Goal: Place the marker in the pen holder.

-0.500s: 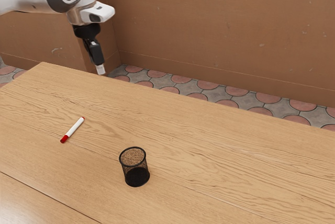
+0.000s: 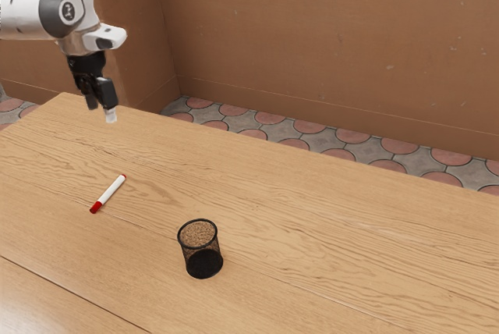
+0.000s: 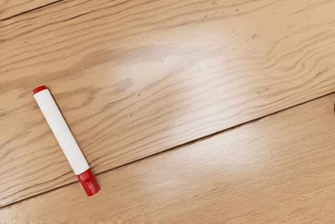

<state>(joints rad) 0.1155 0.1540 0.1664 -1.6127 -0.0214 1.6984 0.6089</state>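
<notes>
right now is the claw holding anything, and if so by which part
Nothing is held. The claw is open and empty, and the marker lies on the table, clear of it.

"Where does the marker lie?"
"On the worktop, left of the exterior view's centre."
"And the pen holder?"
"Upright on the same worktop, below and left of the frame's centre. In the picture it's to the marker's lower right, well apart from it."
"What's behind?"
"Floor past the far edge, then the wall. The tool hangs at the upper left, apart from both things."
</notes>
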